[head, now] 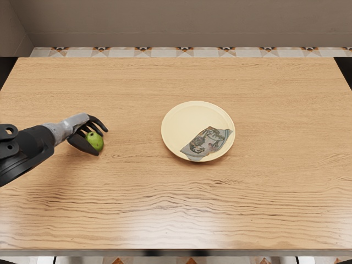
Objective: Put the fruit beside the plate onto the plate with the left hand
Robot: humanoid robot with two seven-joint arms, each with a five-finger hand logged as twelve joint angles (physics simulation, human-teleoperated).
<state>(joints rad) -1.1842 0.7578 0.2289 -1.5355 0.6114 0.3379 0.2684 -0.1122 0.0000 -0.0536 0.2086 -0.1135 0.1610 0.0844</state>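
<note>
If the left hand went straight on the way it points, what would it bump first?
Probably nothing: the left hand, curled around the green fruit, seems aimed past the far rim of the plate, over bare table.

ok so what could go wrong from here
1. The left hand wraps the small round fruit only partly, so it could slip out on the lift and roll across the table.
2. The plate lies well to the right; a drop from height might bounce the fruit off its shallow rim.
</note>
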